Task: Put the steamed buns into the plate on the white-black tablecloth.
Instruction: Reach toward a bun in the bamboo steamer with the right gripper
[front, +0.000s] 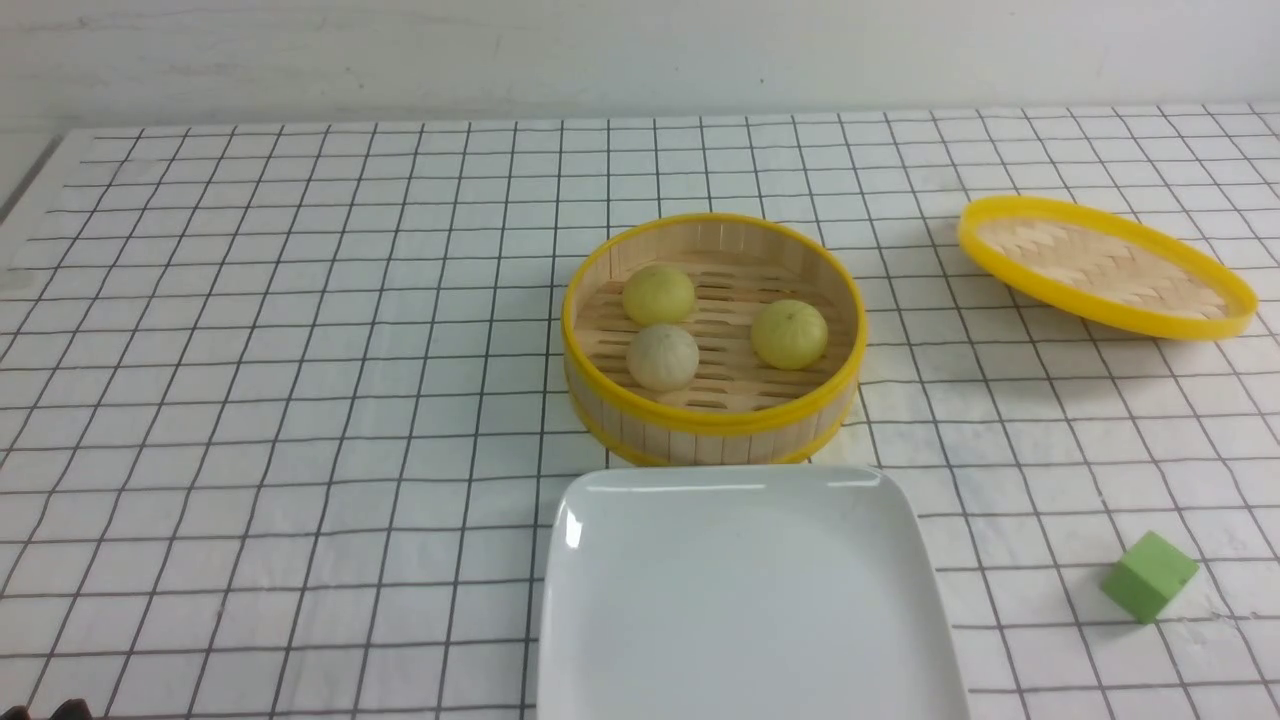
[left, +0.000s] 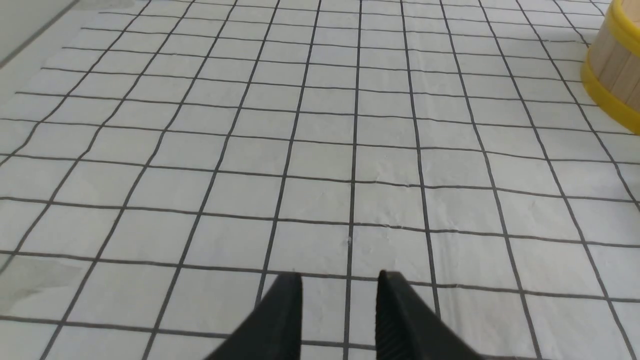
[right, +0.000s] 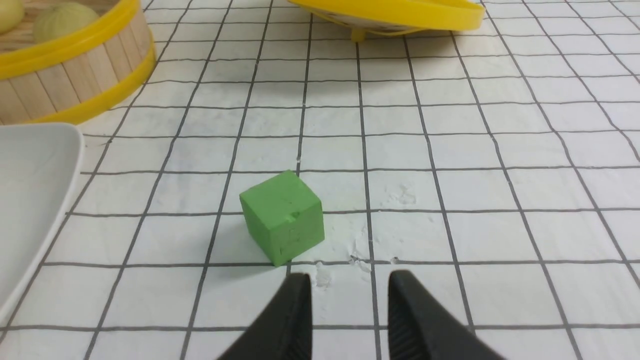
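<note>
Three steamed buns lie in a round bamboo steamer basket (front: 712, 425): a pale yellow one (front: 659, 294) at the back left, a beige-white one (front: 662, 356) in front of it, another pale yellow one (front: 789, 334) on the right. The white plate (front: 745, 600) sits bare just in front of the basket on the white-black tablecloth (front: 300, 400). Only a bit of my left arm shows in the front view. My left gripper (left: 340, 280) hovers open over bare cloth, far left of the basket (left: 612, 75). My right gripper (right: 350, 280) is open and holds nothing, just short of a green cube (right: 282, 216).
The steamer's yellow-rimmed woven lid (front: 1105, 265) lies at the back right, one edge raised. The green cube (front: 1148, 575) sits right of the plate. In the right wrist view the plate's corner (right: 30, 200) and the basket (right: 70, 75) lie beyond the cube.
</note>
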